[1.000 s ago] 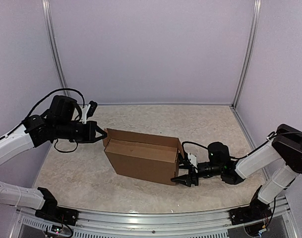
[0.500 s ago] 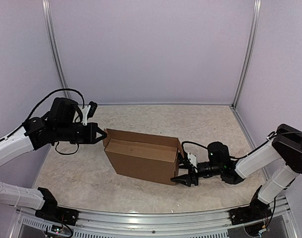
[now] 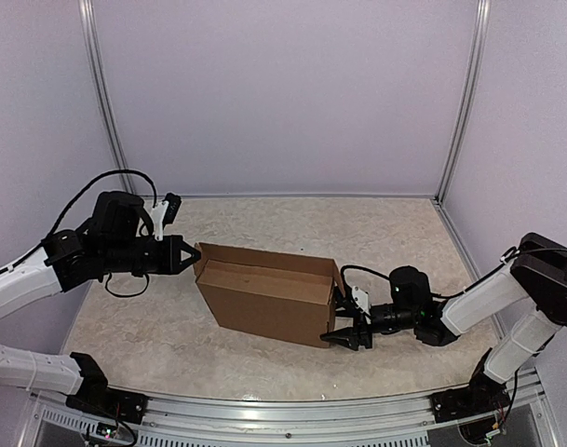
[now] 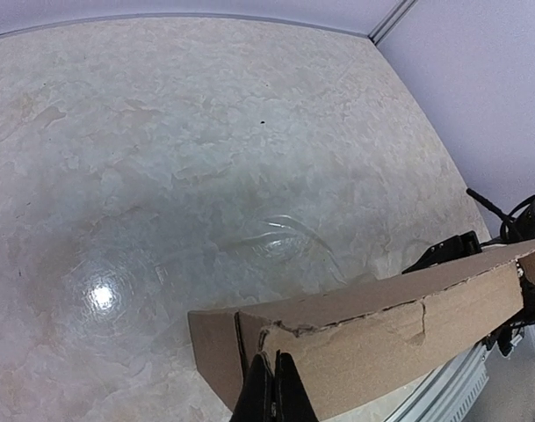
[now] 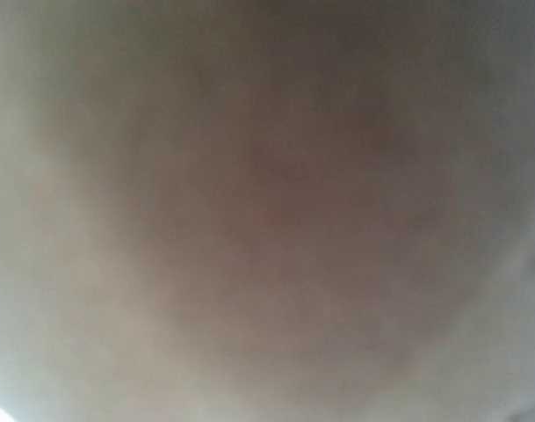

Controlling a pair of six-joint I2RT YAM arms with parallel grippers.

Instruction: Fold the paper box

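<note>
The paper box (image 3: pixel 264 303) is plain brown corrugated cardboard, folded into a rectangular box with its top open. It sits mid-surface (image 3: pixel 264 219), skewed so its left end lies farther back, and a small flap juts from its left end.

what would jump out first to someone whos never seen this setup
The brown paper box stands with its top open in the middle of the table, with a robot arm at each end. The left gripper, fingers shut, points at the box's left end, and the right gripper sits low at its near right corner. The right wrist view is only a brownish blur.
</note>
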